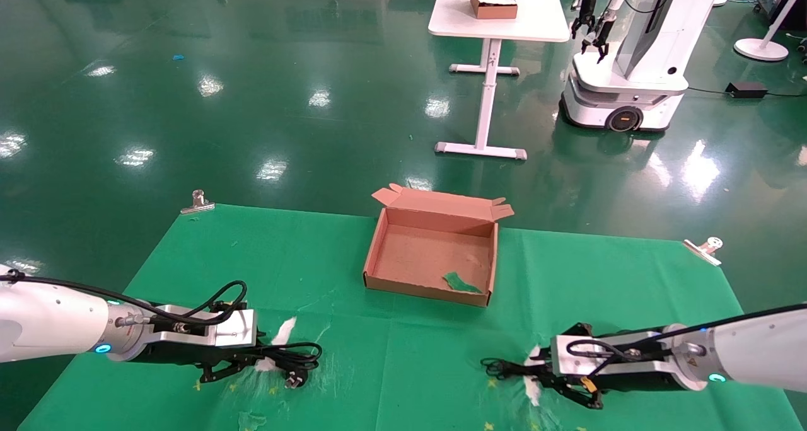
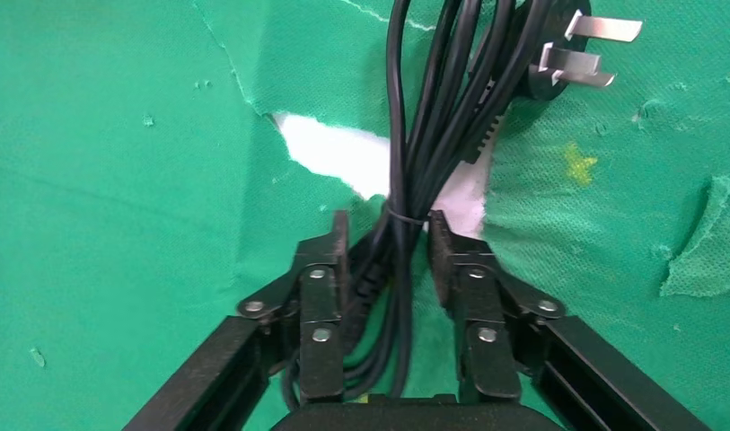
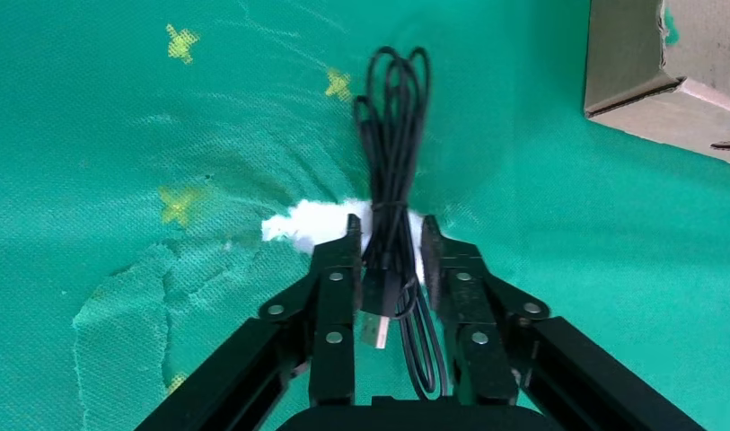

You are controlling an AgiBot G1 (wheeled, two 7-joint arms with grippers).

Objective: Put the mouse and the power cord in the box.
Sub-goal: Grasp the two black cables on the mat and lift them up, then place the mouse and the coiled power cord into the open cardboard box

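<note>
The power cord [image 2: 442,108] is a tied black bundle with a pronged plug [image 2: 572,54], lying on the green cloth at front left. My left gripper [image 2: 386,224] is down on the cloth, its fingers [image 2: 321,269] closing on the bundle; the head view shows this gripper [image 1: 261,362] beside the cord [image 1: 296,358]. At front right my right gripper [image 3: 387,229] is closing on a thin black cable bundle [image 3: 392,117] with a USB plug [image 3: 372,328]. The mouse itself is hidden. The open brown box [image 1: 378,254] stands at the middle back with a green scrap [image 1: 461,283] inside.
The cloth is torn to white under both grippers [image 2: 334,153] [image 3: 298,220]. Clips [image 1: 198,202] [image 1: 706,248] hold its far corners. Beyond, a white table [image 1: 536,21] carries a box with white contents [image 1: 495,2], next to another robot [image 1: 630,59].
</note>
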